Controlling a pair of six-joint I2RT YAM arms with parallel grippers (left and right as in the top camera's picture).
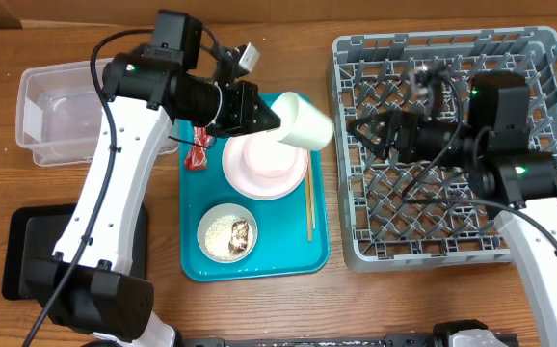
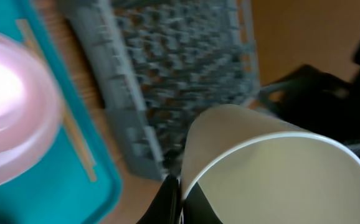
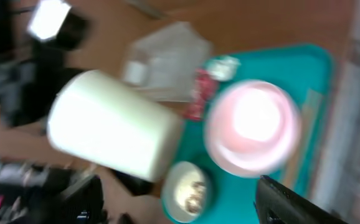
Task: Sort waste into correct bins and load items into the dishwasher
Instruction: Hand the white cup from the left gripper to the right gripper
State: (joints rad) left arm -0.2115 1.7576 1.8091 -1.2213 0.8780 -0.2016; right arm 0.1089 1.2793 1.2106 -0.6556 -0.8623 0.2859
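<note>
left fingers [image 1: 267, 118] pinch smooth cream paper cup [image 1: 305, 120]

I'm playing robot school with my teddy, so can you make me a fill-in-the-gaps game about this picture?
The white cup is held by the ____ arm's gripper.
The plate on the tray is coloured ____.
The right gripper hangs over the dish rack, which is coloured ____.
The chopsticks lie on the ____.
Missing words: left, pink, grey, tray.
</note>
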